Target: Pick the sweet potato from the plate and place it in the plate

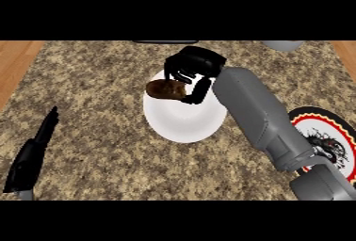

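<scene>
A brown sweet potato [164, 89] hangs over the upper left part of a plain white plate [182, 123] in the middle of the counter. My right hand [195, 66] reaches in from the right, its fingers and thumb curled round the sweet potato's right side. Whether the sweet potato touches the plate I cannot tell. A second plate [335, 128], with a red, black and yellow rim, lies at the right edge, partly hidden by my right forearm. My left hand [35, 150] rests open at the lower left, fingers pointing up.
The counter's speckled stone top [97, 70] has wooden strips along both sides. A grey rounded object [283, 44] shows at the top right edge, and a dark flat thing [165, 42] at the top middle.
</scene>
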{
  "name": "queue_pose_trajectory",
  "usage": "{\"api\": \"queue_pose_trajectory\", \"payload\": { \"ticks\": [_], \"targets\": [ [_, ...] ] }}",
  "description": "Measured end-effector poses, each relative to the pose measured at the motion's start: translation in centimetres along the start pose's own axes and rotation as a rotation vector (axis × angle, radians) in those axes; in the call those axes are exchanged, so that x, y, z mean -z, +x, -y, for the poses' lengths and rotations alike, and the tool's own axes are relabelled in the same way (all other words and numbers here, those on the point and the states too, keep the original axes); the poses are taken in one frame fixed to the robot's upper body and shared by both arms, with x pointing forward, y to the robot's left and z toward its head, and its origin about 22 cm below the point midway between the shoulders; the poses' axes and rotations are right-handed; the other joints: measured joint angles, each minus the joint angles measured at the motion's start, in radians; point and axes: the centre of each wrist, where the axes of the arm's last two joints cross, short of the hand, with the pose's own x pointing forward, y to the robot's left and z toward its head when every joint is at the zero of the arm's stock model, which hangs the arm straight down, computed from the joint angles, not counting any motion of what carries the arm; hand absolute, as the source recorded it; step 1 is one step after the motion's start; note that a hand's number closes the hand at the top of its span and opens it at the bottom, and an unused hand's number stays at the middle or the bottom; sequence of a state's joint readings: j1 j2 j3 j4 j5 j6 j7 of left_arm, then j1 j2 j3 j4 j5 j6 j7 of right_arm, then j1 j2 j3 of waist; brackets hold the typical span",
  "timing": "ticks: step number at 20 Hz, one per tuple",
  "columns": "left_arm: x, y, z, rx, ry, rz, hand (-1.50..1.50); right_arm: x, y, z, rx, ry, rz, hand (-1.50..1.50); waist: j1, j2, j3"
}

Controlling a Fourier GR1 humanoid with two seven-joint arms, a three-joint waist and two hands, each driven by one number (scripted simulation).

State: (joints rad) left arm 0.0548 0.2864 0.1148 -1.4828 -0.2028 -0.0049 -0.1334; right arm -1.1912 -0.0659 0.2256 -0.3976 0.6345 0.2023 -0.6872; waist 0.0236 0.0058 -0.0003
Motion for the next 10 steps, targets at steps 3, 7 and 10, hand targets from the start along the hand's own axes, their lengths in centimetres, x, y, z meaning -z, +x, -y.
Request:
{"api": "queue_pose_trajectory", "payload": {
  "ticks": [3,7,10],
  "targets": [
    [0.2,0.1,0.0,-0.001,-0.001,0.004,0.0,0.1,-0.5,-2.3,0.088,0.015,-0.055,-1.5,0.006,0.001,0.0],
    [0.6,0.2,0.4,-0.001,-0.006,0.011,0.0,0.3,-0.6,-3.6,0.141,0.004,-0.156,-1.5,0.017,0.003,0.0],
    [0.3,0.2,0.5,0.0,-0.015,0.015,0.0,0.0,-0.9,-4.5,0.163,-0.006,-0.172,-1.5,0.021,0.004,0.0]
  ]
}}
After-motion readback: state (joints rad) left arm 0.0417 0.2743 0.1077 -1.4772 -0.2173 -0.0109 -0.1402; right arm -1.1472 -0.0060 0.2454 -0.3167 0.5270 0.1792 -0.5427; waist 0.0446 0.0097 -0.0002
